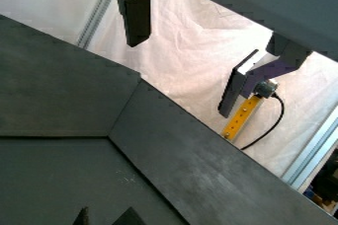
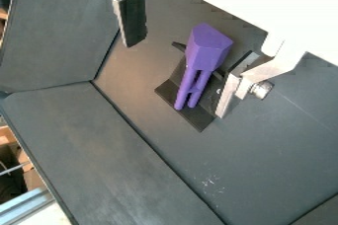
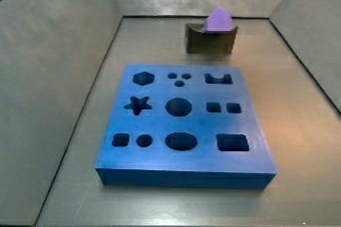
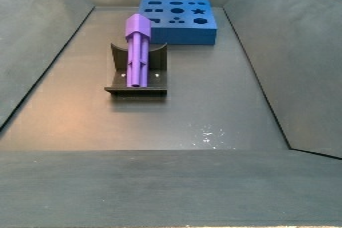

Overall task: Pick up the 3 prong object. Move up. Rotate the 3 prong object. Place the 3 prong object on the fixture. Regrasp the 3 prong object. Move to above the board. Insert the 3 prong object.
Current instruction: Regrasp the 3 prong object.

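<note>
A: Side view: the 3 prong object (image 4: 138, 40) lies in the fixture (image 4: 138, 80) notch, near the board (image 4: 181, 20).

B: The gripper (image 2: 199, 46) hangs above, released, holding nothing.

A: Risk?

B: An off-centre regrasp could tilt the peg and jam insertion.

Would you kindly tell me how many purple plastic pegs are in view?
1: the light-purple plastic peg lies on the dark fixture, beside the blue board. The gripper is open above it.
</note>
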You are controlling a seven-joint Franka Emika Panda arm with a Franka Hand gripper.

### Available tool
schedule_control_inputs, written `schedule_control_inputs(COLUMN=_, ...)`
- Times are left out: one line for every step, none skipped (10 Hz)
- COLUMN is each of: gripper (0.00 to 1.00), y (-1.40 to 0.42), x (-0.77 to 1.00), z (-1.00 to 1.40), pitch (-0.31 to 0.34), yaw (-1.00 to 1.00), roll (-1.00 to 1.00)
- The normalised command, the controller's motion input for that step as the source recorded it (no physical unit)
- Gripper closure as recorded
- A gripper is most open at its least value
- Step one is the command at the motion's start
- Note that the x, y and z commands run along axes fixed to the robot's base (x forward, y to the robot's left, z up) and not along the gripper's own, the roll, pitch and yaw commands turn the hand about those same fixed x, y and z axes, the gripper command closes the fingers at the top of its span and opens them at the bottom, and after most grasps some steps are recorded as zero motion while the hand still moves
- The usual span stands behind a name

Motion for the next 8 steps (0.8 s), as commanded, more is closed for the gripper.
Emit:
schedule_control_inputs(gripper=0.00, y=-0.07, x=0.74, z=-0.02, pitch=-0.015, yaw=0.19, roll=0.17)
schedule_control_inputs(gripper=0.00, y=-0.07, x=0.74, z=-0.02, pitch=-0.015, yaw=0.15, roll=0.17)
schedule_control_inputs(gripper=0.00, y=-0.07, x=0.74, z=-0.02, pitch=-0.014, yaw=0.12, roll=0.17)
schedule_control_inputs(gripper=0.00, y=-0.07, x=0.74, z=-0.03, pitch=-0.010, yaw=0.10, roll=0.17)
schedule_control_inputs(gripper=0.00, y=-0.06, x=0.73, z=-0.03, pitch=0.001, yaw=0.09, roll=0.16)
schedule_control_inputs(gripper=0.00, y=-0.06, x=0.72, z=-0.04, pitch=0.012, yaw=0.08, roll=0.16)
schedule_control_inputs(gripper=0.00, y=-0.06, x=0.72, z=-0.04, pitch=0.022, yaw=0.07, roll=0.15)
schedule_control_inputs(gripper=0.00, y=-0.06, x=0.71, z=-0.04, pitch=0.031, yaw=0.07, roll=0.14)
